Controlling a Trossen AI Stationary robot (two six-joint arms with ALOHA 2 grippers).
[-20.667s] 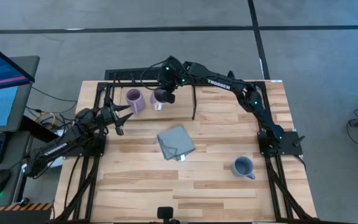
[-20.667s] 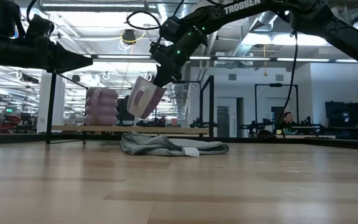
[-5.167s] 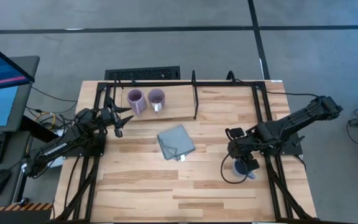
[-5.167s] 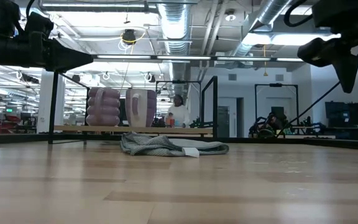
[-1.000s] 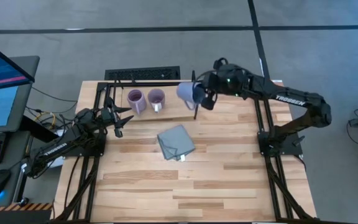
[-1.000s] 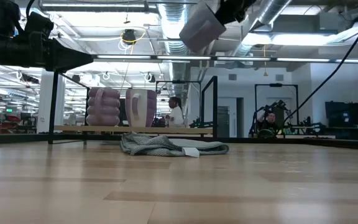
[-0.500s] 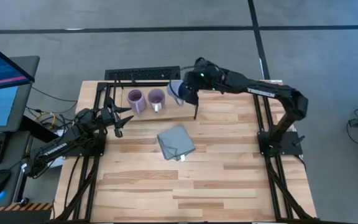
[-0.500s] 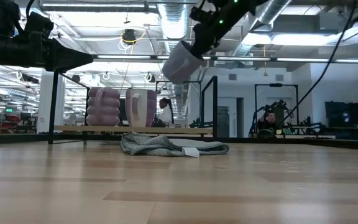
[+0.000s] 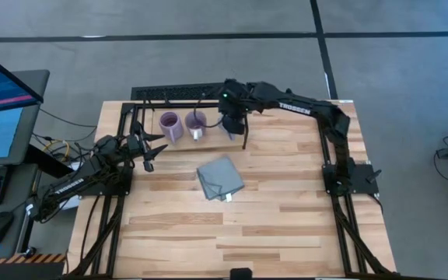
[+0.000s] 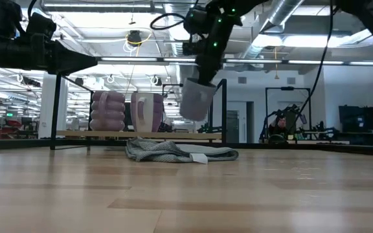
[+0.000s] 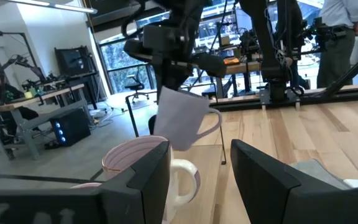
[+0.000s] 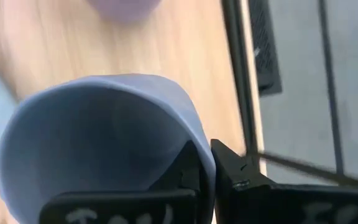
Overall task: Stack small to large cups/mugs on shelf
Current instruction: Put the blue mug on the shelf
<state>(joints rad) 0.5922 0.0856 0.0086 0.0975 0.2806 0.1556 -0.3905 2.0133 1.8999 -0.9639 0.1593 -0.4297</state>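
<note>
The right claw [image 10: 203, 76], pinched shut on the rim of the blue-grey mug [image 10: 196, 99], holds it clear above the shelf [image 9: 278, 134] beside the two purple mugs [image 9: 182, 124], seemingly to complete the row; the left claw [image 9: 148, 149] waits half open nearby.

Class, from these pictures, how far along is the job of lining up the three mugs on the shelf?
Done: the light purple mug and the darker purple mug stand side by side on the shelf. In hand: the right gripper has its jaws shut on the rim of the blue-grey mug, held tilted above the shelf beside them. Left: setting it down and letting go. The left gripper waits by the shelf's end.
</note>
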